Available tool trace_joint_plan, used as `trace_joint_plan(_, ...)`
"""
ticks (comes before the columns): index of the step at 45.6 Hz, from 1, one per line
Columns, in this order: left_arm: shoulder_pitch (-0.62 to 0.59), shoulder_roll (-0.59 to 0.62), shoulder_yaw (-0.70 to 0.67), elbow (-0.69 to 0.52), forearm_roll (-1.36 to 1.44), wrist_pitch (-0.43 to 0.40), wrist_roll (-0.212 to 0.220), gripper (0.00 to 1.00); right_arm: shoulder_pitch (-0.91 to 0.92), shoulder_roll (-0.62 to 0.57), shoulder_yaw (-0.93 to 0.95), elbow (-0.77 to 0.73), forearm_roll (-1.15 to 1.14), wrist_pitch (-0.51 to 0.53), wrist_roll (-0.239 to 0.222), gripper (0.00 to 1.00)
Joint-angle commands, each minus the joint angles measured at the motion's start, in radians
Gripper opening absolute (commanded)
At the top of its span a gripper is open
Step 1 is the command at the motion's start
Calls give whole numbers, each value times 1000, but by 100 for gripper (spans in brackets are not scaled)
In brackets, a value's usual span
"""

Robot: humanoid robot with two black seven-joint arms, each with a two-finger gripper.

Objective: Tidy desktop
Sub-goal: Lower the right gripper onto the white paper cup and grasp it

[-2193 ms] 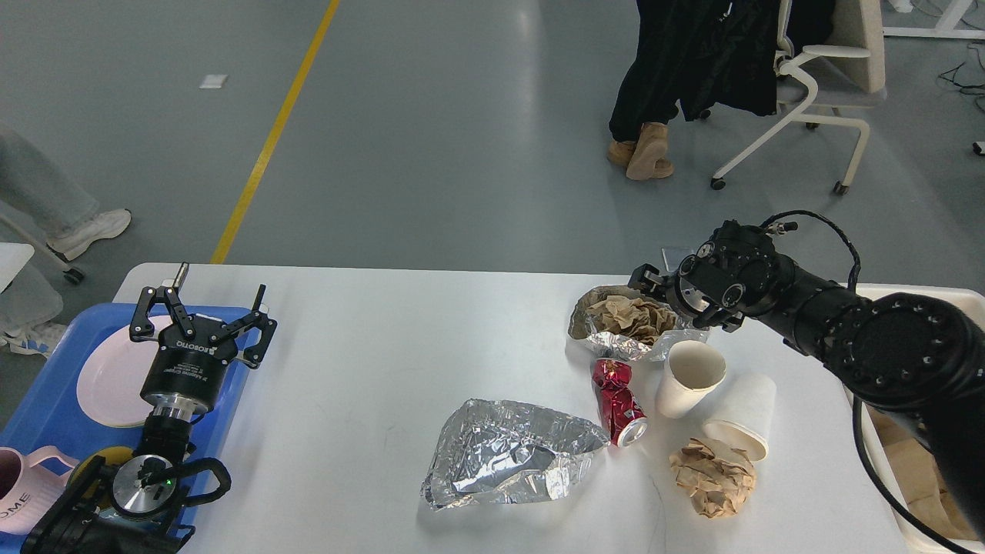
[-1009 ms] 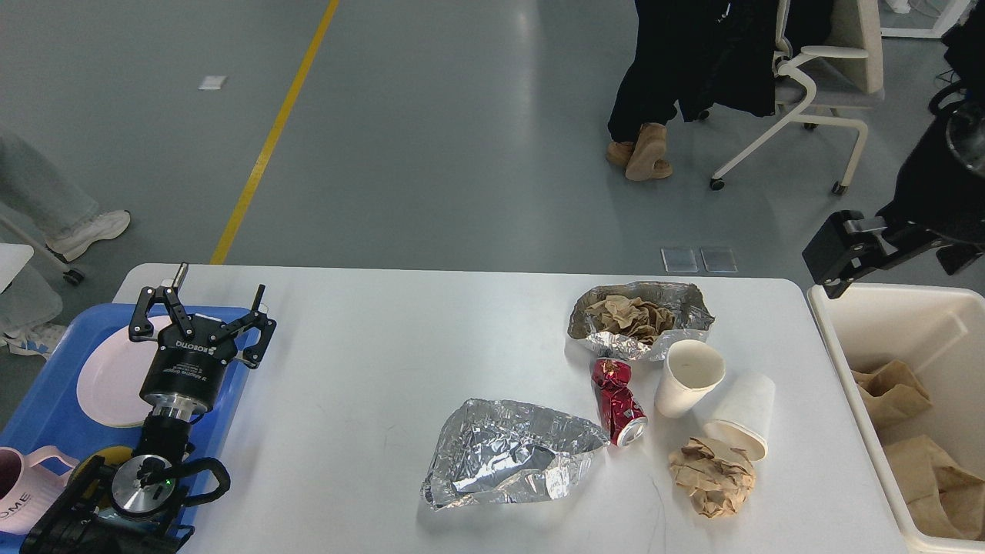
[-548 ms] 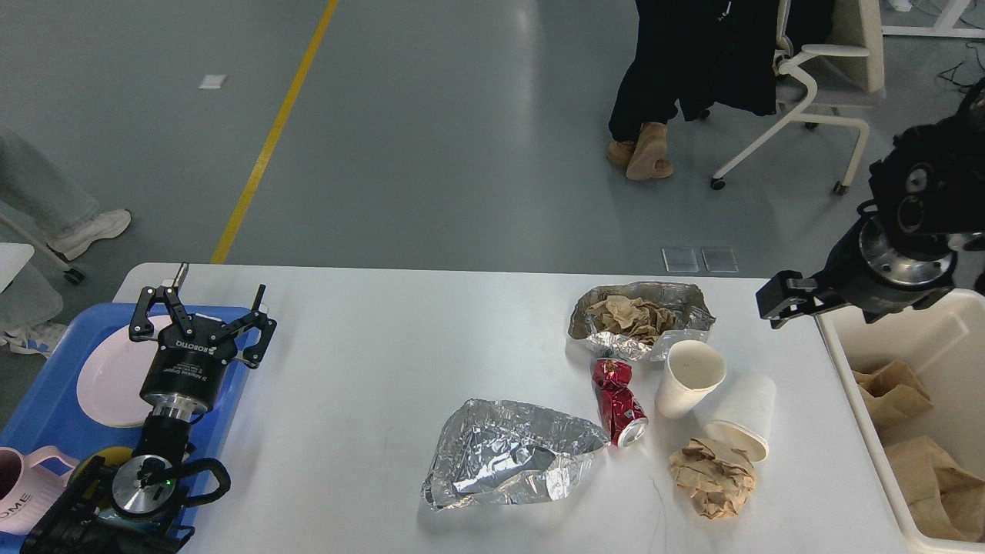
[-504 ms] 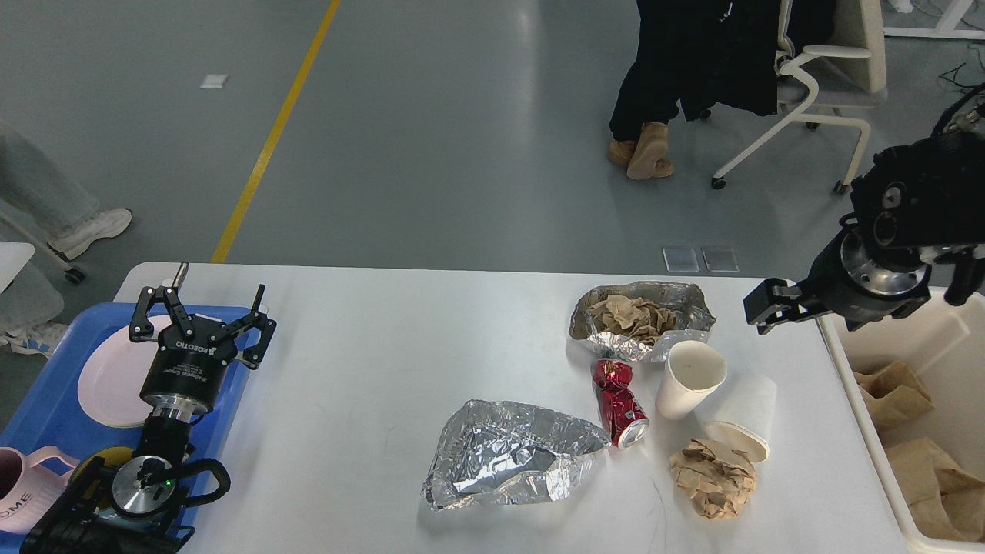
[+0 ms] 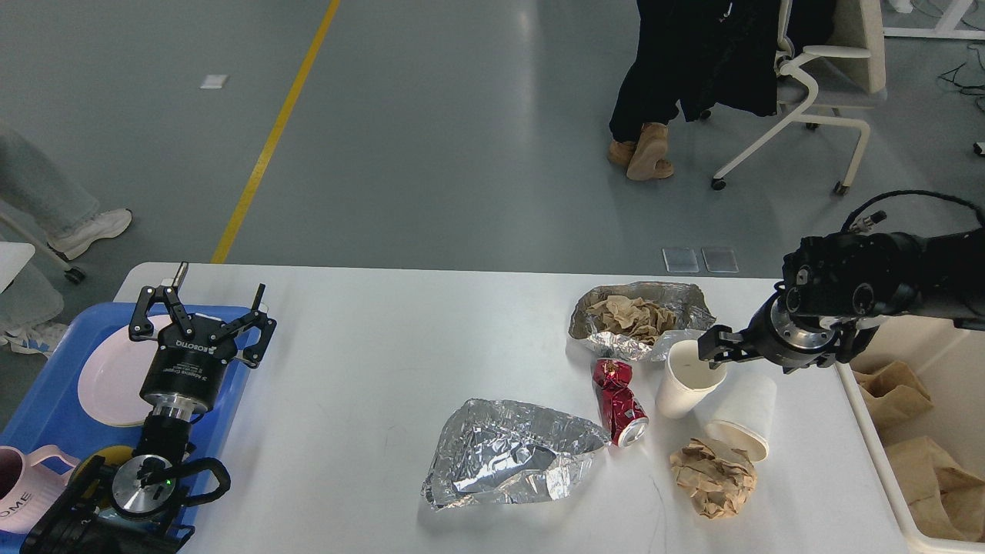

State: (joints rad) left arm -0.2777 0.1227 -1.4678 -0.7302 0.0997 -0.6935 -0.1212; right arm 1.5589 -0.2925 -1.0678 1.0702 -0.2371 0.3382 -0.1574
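Observation:
The white desktop (image 5: 369,354) holds litter on its right half. There is a foil tray with crumpled brown paper (image 5: 637,317), a crushed red can (image 5: 619,396), an upright paper cup (image 5: 687,382), a second paper cup lying on its side (image 5: 742,415), a brown paper ball (image 5: 713,477) and a large crumpled foil sheet (image 5: 508,454). My right gripper (image 5: 712,350) hangs over the upright cup's rim, and its fingers cannot be told apart. My left gripper (image 5: 202,309) is open and empty above the blue tray (image 5: 46,415).
A cream bin (image 5: 923,338) with brown paper in it stands off the table's right edge. The blue tray at the left holds a pink plate (image 5: 108,377) and a pink mug (image 5: 19,492). A person and an office chair (image 5: 816,85) are beyond the table.
My right arm swung from the foil tray out over the cream bin, then came back left and down to the upright paper cup. The left arm has not moved.

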Motion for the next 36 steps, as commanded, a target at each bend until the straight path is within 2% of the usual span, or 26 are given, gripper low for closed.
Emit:
trace_joint_plan(1, 0, 0, 1, 0, 0, 2, 0, 96, -72, 38, 3, -76, 31, -16, -1, 100)
trace_joint_plan(13, 0, 0, 1, 0, 0, 0, 0, 96, -180, 104, 5, -199, 84, -88, -1, 98)
trace_joint_plan(15, 0, 0, 1, 0, 0, 2, 0, 96, -184, 105, 5, -200, 84, -99, -1, 94)
trace_joint_plan(20, 0, 0, 1, 0, 0, 2, 0, 96, -194, 107, 5, -200, 84, -103, -1, 62)
trace_joint_plan(25, 0, 0, 1, 0, 0, 0, 0, 96, -194, 107, 5, -200, 84, -107, -1, 43)
trace_joint_plan(31, 0, 0, 0, 0, 0, 0, 0, 96, -194, 115, 5, -199, 84, -107, -1, 10)
trace_joint_plan(34, 0, 0, 0, 0, 0, 0, 0, 96, -194, 116, 14, -197, 84, -107, -1, 0)
trace_joint_plan(36, 0, 0, 0, 0, 0, 0, 0, 96, -195, 118, 22, -194, 84, -105, -1, 0)
